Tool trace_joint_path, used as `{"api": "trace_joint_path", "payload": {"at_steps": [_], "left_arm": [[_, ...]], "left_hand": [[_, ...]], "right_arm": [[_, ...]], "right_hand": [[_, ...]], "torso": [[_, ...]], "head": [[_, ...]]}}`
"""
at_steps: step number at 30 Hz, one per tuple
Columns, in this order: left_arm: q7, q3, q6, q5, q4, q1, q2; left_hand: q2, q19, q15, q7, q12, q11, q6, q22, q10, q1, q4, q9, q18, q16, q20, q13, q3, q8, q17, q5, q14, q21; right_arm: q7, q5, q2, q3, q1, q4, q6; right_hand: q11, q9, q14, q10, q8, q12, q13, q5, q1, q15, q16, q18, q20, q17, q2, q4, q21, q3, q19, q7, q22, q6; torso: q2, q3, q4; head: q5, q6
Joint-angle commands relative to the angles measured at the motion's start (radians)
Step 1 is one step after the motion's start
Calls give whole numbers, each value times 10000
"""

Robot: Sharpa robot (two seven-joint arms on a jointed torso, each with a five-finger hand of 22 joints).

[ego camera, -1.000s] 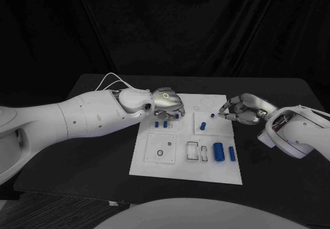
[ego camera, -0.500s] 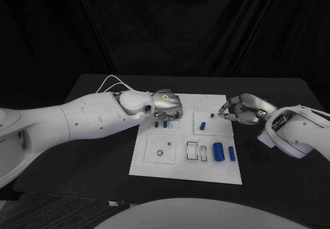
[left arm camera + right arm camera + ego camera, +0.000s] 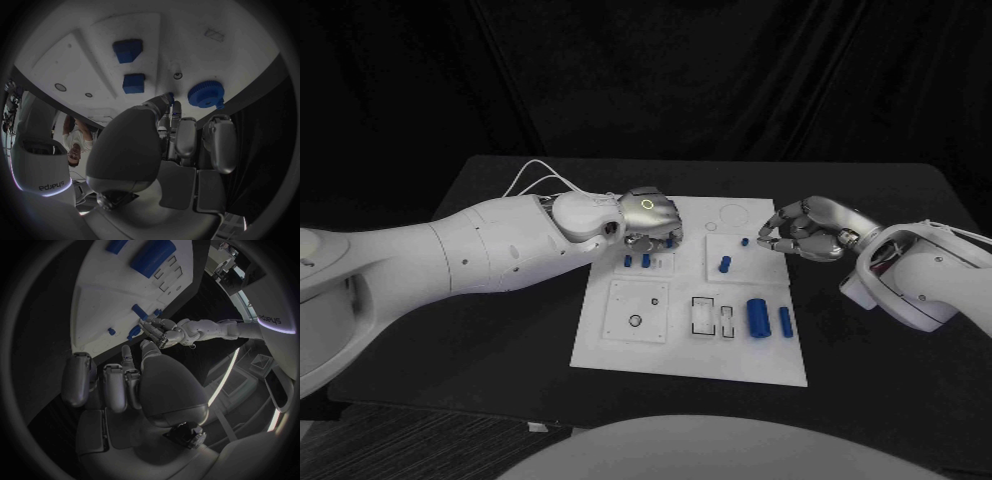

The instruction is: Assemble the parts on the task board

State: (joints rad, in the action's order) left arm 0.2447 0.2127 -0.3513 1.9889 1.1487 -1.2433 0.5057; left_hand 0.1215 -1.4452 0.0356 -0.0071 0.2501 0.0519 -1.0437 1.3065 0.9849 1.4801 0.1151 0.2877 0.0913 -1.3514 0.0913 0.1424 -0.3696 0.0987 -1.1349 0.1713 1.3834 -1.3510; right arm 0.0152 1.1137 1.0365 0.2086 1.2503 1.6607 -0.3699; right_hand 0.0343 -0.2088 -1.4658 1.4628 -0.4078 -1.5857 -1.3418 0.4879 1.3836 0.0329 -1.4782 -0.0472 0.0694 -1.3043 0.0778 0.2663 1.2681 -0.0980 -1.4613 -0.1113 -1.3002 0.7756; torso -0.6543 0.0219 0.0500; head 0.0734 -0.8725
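Left wrist view: left hand (image 3: 164,145) over the far-left corner of the white board (image 3: 678,340), fingers (image 3: 164,102) pinching a small blue peg; blue gear (image 3: 205,93) beside. Peg likely light, rigid, slippery; take its sides. Right hand (image 3: 805,230) curled, holding nothing visible.

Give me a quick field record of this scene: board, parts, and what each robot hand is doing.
surface: black table
board: white task board, centre of table
parts: blue gear; two blue blocks; large blue cylinder
left robot hand: over the board's far left corner, fingertip near the gear; grip unclear
right robot hand: fingers curled, at the board's far right edge, holding nothing visible
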Motion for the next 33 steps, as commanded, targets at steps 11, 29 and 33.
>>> {"api": "trace_joint_path", "payload": {"at_steps": [11,29,33], "left_arm": [[-8,-11,-304,12,-72,54,-27],[-378,-15,-661,-54,1259,-614,1219],[-446,-15,-337,-197,1641,-873,1588]], "left_hand": [[-188,146,12,17,-346,29,-339,1897,567,122,-138,-206,-357,24,-41,-287,-374,27,205,-131,100,191],[-47,38,0,158,-557,-107,-468,1931,1361,31,-203,-406,-383,-7,-54,-422,-403,-213,202,-817,233,102],[-60,39,-1,160,-598,-112,-453,1930,1360,2,-170,-427,-383,0,-52,-432,-407,-241,214,-872,228,108]], "right_arm": [[176,11,-4,-5,-21,3,139],[174,11,-25,-5,-29,-65,184],[185,11,-75,-5,-46,-118,223]], "right_hand": [[-34,-8,-757,1080,-226,149,-2290,146,480,70,171,-243,-31,-1611,135,58,-260,83,33,-16,-1753,45],[-29,-7,-749,1080,-225,149,-2290,144,488,67,195,-251,-29,-1588,143,60,-304,93,51,-20,-1741,42],[-25,-8,-744,1080,-230,149,-2290,145,500,64,211,-257,-27,-1573,161,62,-335,112,65,-21,-1732,48]], "torso": [[0,0,0],[2,1,1],[5,2,15]], "head": [[37,-2],[86,-2],[114,-2]]}}
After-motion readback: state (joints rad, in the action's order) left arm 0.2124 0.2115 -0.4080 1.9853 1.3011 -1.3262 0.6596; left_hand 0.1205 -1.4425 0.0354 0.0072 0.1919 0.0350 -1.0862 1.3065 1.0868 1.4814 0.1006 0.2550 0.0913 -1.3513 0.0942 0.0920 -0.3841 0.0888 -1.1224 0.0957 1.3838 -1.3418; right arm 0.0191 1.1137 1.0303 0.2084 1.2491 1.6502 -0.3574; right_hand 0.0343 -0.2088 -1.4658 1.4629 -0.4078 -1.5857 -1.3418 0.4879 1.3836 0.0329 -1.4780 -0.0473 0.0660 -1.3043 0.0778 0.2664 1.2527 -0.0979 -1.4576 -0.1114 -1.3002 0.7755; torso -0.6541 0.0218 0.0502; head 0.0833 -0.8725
